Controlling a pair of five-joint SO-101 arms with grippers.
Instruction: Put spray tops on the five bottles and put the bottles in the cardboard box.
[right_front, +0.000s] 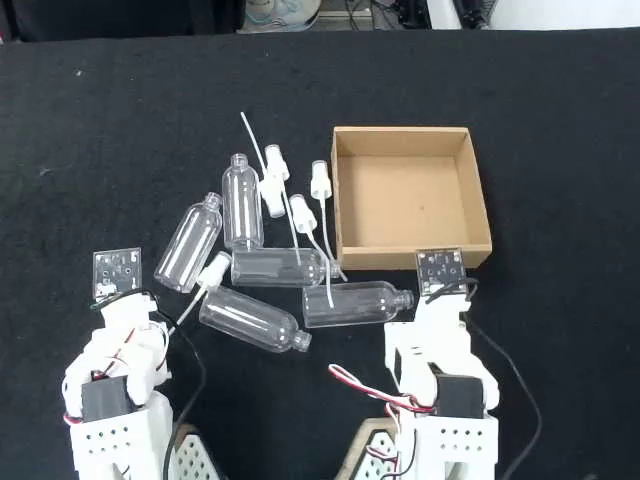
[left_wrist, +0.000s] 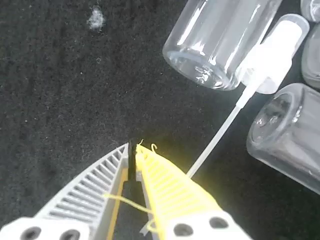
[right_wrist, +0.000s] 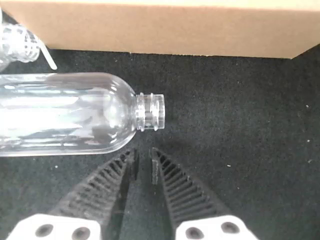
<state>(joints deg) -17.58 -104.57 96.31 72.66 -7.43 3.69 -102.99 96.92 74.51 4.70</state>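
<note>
Several clear bottles lie on their sides on the black table, among them one (right_front: 355, 303) nearest the cardboard box (right_front: 412, 258) and one (right_front: 252, 319) nearer the left arm (right_front: 115, 370). White spray tops (right_front: 320, 180) lie loose among them, none fitted on a bottle. My left gripper (left_wrist: 133, 150) is shut and holds nothing, low over bare cloth just short of a spray top (left_wrist: 272, 55) and its thin tube. My right gripper (right_wrist: 143, 157) is shut and holds nothing, just short of the threaded neck of a bottle (right_wrist: 65, 115), with the box wall (right_wrist: 160, 27) beyond.
The box stands open-topped and holds nothing, right of the bottle pile. Two bottle bases (left_wrist: 215, 40) (left_wrist: 287, 135) lie close to the left gripper. The right arm (right_front: 440, 360) sits in front of the box. Black cloth stretches out left and right.
</note>
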